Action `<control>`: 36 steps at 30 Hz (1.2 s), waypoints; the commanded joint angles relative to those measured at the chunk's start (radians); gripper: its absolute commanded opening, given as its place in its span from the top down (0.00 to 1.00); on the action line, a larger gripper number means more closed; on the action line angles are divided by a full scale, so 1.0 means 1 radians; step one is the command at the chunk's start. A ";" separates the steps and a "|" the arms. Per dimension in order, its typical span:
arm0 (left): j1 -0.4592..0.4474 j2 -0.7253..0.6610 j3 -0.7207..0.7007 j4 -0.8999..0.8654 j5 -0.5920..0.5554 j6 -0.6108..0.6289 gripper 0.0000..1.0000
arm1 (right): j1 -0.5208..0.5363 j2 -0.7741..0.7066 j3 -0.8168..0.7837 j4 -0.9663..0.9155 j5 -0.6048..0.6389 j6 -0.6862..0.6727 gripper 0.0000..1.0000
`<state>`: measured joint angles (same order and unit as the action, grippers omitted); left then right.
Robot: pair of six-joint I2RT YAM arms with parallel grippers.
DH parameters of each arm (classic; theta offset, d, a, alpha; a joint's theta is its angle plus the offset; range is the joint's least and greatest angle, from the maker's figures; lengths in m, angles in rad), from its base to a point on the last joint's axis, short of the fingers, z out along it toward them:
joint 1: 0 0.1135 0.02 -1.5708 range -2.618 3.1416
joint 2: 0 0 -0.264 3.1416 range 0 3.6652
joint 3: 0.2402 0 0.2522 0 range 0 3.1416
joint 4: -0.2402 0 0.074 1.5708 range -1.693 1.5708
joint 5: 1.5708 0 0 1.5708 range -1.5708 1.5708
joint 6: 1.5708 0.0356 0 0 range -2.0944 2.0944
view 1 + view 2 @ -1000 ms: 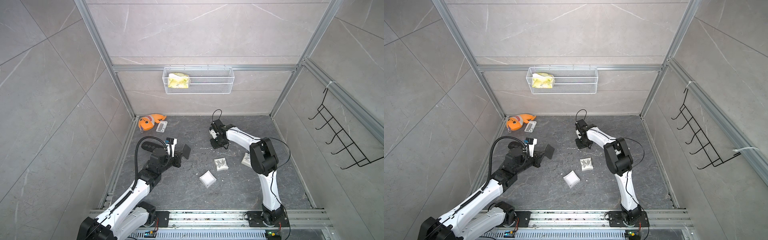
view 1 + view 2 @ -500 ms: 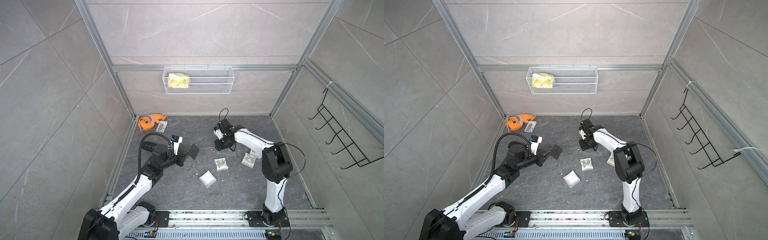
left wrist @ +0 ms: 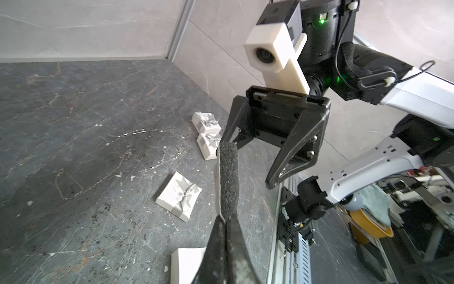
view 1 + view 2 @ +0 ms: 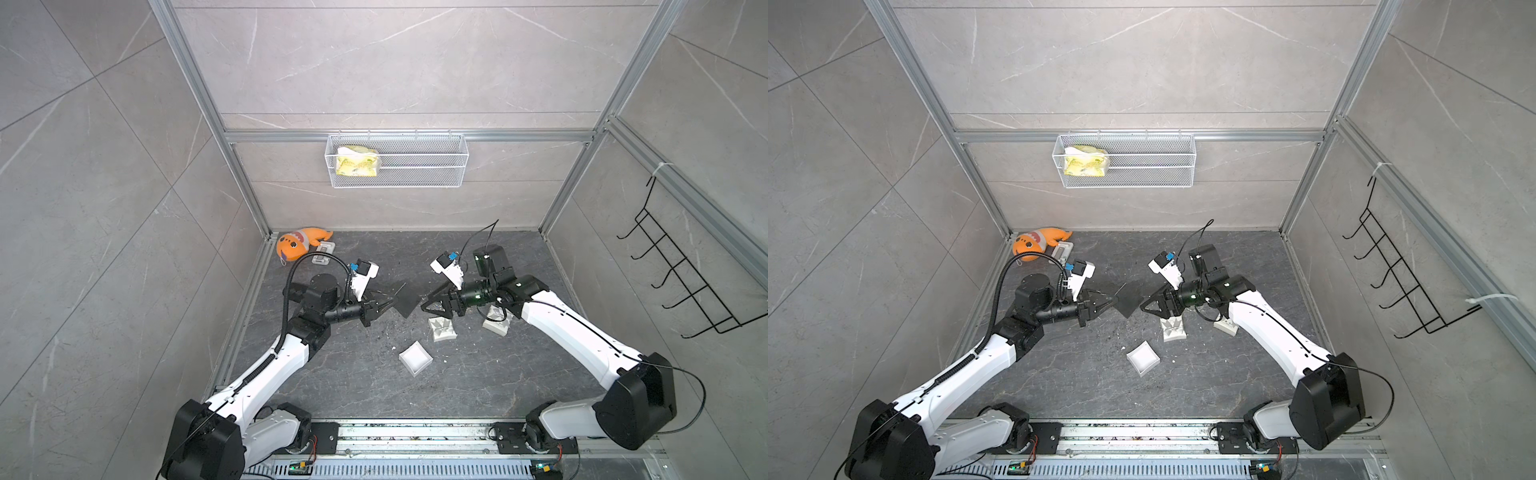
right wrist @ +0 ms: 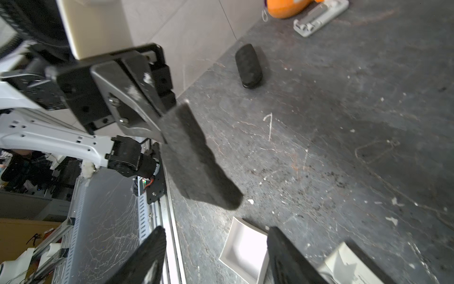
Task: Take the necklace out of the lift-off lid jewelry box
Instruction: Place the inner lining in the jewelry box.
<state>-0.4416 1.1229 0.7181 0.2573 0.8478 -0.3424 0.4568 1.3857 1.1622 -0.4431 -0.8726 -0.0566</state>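
Pinching one corner of a dark grey square foam pad (image 4: 406, 300), the left gripper (image 4: 388, 306) has its jaws pressed together on it and holds it clear of the dark marbled tabletop (image 4: 478, 382); facing it, the right gripper (image 3: 248, 163) stands with jaws apart and empty, one fingertip near the pad's far edge. No chain shows on the pad itself. Below, a thin silver chain necklace (image 3: 147, 130) lies in loose strands on the tabletop, apart from every box, so I judge the main work done: the lid is off, the insert is lifted out and the chain is outside the box. What seems left is to hand over or set down the pad. Counting: one held foam pad; one open white square box tray (image 4: 415, 358), apparently empty; white ribbon-tied square boxes (image 3: 179, 196), three in the left wrist view, two of them touching, though whether they are lids or shut boxes I cannot tell; chain strands that may be one necklace or more, too fine to separate. Further out lie one black oval pad (image 5: 249, 66) and one orange plush fish (image 4: 299, 244) beside one small pale flat case (image 4: 322, 257), and on the walls hang one white wire basket (image 4: 436, 166) holding one yellow packet (image 4: 356, 164), and one black wire hook rack (image 4: 681, 286)
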 commanded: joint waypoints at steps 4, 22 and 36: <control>0.006 0.010 0.034 0.113 0.181 -0.045 1.00 | 0.002 -0.009 -0.014 0.115 -0.123 0.041 0.34; 0.004 0.035 0.030 0.069 0.181 -0.024 0.83 | 0.072 0.003 0.021 0.027 0.002 0.035 0.87; 0.001 -0.132 -0.148 -0.175 -0.365 0.061 0.46 | 0.190 0.011 -0.126 -0.221 0.418 0.218 0.96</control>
<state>-0.4416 1.0218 0.5941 0.1520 0.6510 -0.3305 0.6029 1.3968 1.0805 -0.6151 -0.5419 0.0837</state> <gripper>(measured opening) 0.531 0.048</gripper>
